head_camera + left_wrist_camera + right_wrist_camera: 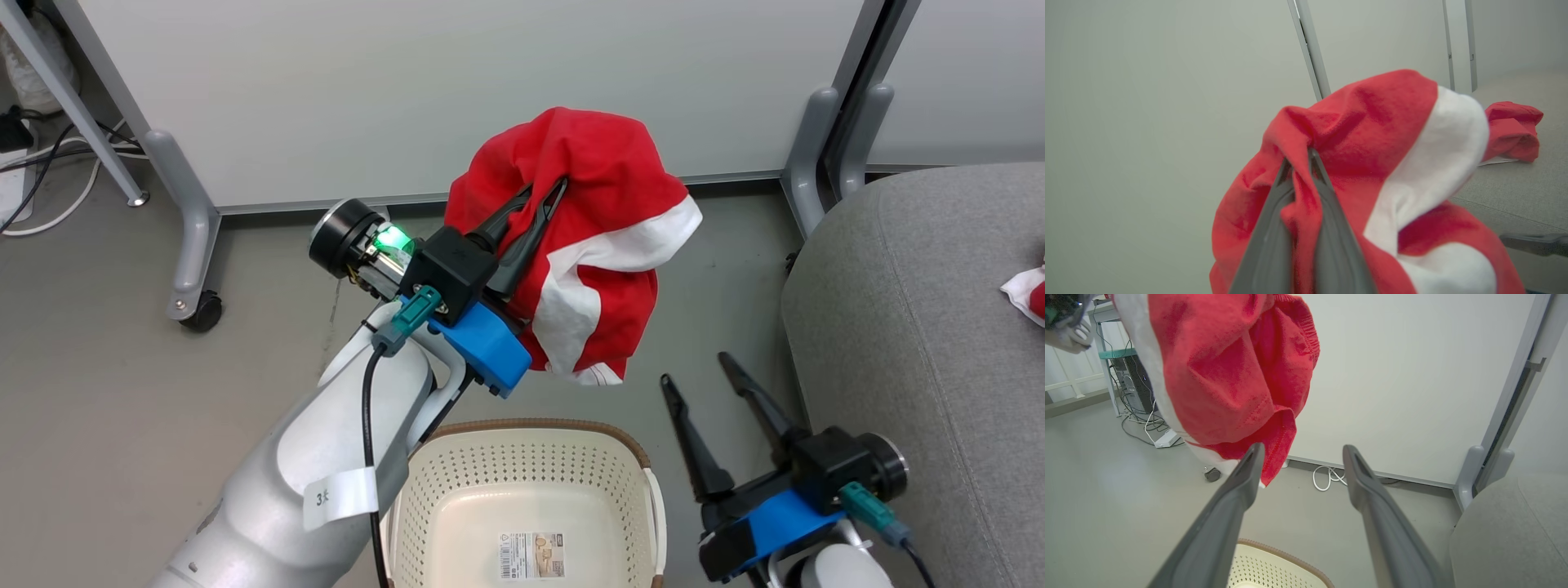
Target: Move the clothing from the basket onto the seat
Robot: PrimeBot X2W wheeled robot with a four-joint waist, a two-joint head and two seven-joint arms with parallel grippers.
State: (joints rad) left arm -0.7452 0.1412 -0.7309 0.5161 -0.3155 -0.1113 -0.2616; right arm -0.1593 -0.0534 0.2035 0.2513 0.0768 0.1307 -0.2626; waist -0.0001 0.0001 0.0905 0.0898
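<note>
Roughly halfway: found basket (531,426) empty, first garment (1030,296) already on seat (898,367). Pinched second garment (604,212) aloft in clamped left gripper (547,186) (with right gripper (695,369) agape, empty); still needed carrying to seat.

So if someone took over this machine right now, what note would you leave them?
Hands: left hand shut on a red garment, held in the air beyond the basket; right hand open and empty, beside the basket.
Done: the other red garment lies on the seat; the basket's visible part holds no clothing.
To do: carry the held garment over to the seat and let go.
</note>
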